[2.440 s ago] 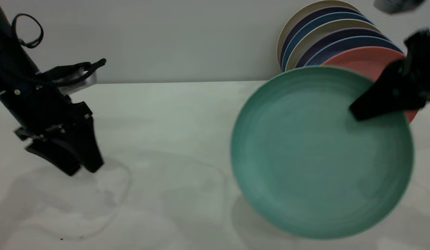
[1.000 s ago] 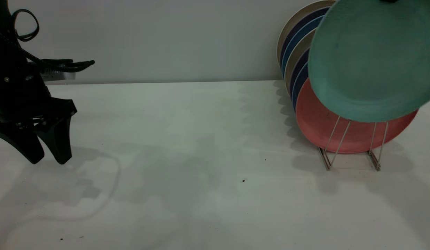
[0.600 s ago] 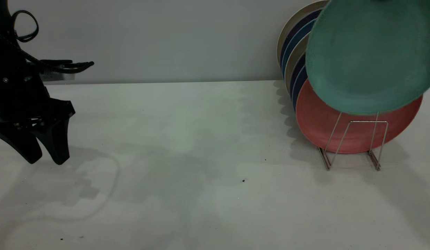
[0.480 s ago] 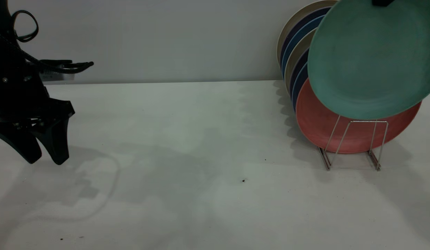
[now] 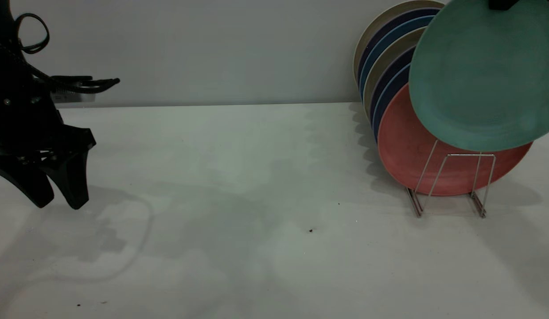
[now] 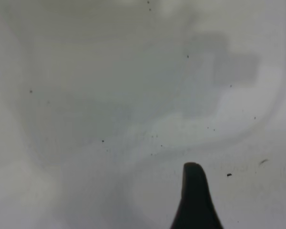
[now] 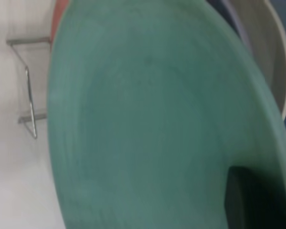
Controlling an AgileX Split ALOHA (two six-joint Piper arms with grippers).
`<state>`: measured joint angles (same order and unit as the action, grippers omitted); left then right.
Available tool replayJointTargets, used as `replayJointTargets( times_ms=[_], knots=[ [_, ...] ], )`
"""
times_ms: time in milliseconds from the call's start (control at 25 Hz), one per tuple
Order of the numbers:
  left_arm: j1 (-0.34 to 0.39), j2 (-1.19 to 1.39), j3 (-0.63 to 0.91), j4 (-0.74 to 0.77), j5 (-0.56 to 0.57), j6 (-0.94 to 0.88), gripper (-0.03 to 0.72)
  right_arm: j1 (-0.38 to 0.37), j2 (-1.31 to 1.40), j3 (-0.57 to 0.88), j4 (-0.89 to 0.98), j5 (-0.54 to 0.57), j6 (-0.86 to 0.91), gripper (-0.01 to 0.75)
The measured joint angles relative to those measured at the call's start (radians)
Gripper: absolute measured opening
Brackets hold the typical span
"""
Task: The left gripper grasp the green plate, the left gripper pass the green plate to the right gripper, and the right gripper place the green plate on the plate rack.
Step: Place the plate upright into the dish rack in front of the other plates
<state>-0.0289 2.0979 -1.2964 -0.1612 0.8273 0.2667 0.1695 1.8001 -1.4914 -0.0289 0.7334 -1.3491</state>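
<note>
The green plate (image 5: 482,75) hangs tilted in the air at the far right, over the front of the plate rack (image 5: 471,154) and before the salmon-pink plate (image 5: 407,146). My right gripper (image 5: 502,3) shows only as a black bit at the top edge, shut on the plate's upper rim. In the right wrist view one black finger (image 7: 248,200) lies on the plate's face (image 7: 143,124), with the rack's wire (image 7: 27,86) beside it. My left gripper (image 5: 59,206) hangs open and empty just above the table at the far left. One of its fingers (image 6: 195,200) shows over bare table.
Several blue-rimmed and cream plates (image 5: 380,57) stand in the rack behind the salmon-pink one, leaning toward the back wall. The rack's front loop (image 5: 447,177) stands with no plate in it. The white table (image 5: 256,177) stretches between the two arms.
The right gripper lifted the green plate from low over the table to above the rack, then shifted it slightly right. The left gripper drew back left and has stayed still.
</note>
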Motion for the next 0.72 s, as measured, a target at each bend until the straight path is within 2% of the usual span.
replayJointTargets(
  times_ms=[720],
  knots=[
    [0.000, 0.000, 0.000, -0.002, -0.012, -0.001, 0.553, 0.000, 0.046, 0.000, 0.054, -0.007, 0.012, 0.058]
  ],
)
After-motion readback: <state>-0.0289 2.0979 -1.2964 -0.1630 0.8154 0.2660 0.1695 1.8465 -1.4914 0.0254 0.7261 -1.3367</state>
